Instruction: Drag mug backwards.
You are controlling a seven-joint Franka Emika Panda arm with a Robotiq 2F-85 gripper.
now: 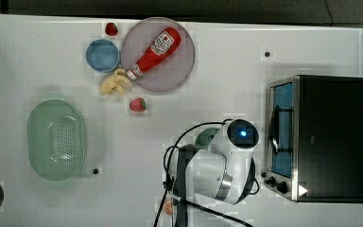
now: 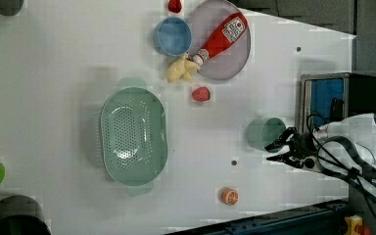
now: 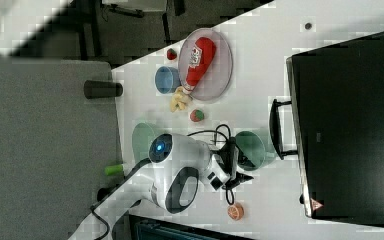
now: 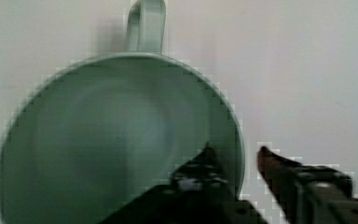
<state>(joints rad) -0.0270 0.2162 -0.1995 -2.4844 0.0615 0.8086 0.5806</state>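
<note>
White bench [image 1: 274, 42], teal mug [image 4: 116, 140] right under end effector [image 4: 235, 161]; fingers part-open, straddling mug's rim wall about a quarter turn from its handle, not clamped.

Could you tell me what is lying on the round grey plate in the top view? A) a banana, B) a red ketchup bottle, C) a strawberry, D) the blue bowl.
B: the red ketchup bottle lies diagonally across the grey plate, while the blue bowl sits beside the plate on the table.
</note>
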